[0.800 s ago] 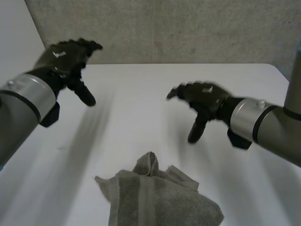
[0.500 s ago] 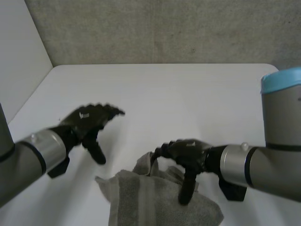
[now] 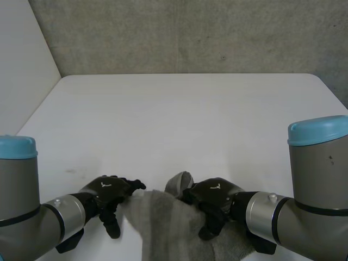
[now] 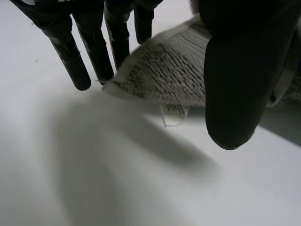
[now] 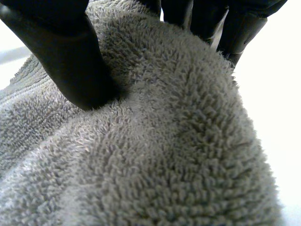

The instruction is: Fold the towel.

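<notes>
The grey towel point(image 3: 168, 225) lay in a crumpled heap on the white bench point(image 3: 179, 119), on the side nearest the robot, with both hands on it. A small hump of cloth stood up at the towel's far edge, just beside the right hand.

The left hand point(image 3: 109, 191) was at the towel's left corner. In the left wrist view its fingers point(image 4: 101, 52) were straight and slightly spread, pointing down at the bench. The corner lay between them and the thumb, not yet pinched. That corner was raised clear of the bench, and a small white label point(image 4: 173, 113) hung from the towel's underside.

The right hand point(image 3: 215, 193) was on the towel's far edge, towards the towel's middle. In the right wrist view its thumb pressed into the pile on one side of a thick fold. Its fingers point(image 5: 235, 28) curled down over the other side, so the fold was gripped between them.

A grey concrete wall point(image 3: 190, 32) stood well beyond the towel.
</notes>
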Controlling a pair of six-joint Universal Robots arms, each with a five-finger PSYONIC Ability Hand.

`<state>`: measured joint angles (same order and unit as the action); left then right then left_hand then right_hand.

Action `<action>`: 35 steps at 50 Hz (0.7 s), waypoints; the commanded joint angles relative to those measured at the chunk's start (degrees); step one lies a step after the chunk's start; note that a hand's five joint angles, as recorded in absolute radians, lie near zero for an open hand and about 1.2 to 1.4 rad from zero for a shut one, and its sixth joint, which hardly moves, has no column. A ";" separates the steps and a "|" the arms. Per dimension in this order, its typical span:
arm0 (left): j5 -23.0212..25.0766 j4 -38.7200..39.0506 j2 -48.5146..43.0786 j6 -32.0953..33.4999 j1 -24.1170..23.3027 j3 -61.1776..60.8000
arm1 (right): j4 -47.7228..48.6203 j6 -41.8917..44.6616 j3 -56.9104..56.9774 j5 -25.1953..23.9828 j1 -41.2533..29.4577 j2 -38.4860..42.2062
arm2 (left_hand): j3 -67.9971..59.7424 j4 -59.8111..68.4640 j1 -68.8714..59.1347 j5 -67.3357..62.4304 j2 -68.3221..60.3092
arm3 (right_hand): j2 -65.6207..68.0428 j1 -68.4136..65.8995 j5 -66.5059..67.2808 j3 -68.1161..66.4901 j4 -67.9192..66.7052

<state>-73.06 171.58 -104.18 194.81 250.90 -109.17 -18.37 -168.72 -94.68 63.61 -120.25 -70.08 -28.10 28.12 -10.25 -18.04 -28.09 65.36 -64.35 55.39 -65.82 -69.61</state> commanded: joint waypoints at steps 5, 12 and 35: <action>-0.07 7.72 -5.59 -3.47 -3.48 3.27 | 0.97 0.41 -0.33 -0.42 0.01 -1.11 | -34.26 34.24 -52.11 -34.32 -34.27 | 6.63 -7.63 6.60 -6.16 -2.37; -0.24 11.76 -7.44 -9.79 -5.68 8.62 | 1.14 0.94 0.20 -0.33 -0.25 -1.20 | -51.90 51.88 -69.75 -51.96 -51.91 | 6.63 -7.63 6.60 -6.16 -2.37; -24.42 23.10 1.17 -19.90 -5.94 25.16 | 40.71 10.53 14.16 -1.55 7.92 -5.25 | -51.90 51.88 -69.75 -51.96 -51.91 | 2.60 -3.60 2.57 -2.13 1.66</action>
<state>-93.87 189.33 -106.19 179.85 245.50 -83.12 16.82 -154.96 -84.01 63.42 -114.39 -75.72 -69.66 69.69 -10.25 -59.47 -69.70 66.74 -65.63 55.40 -67.22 -68.72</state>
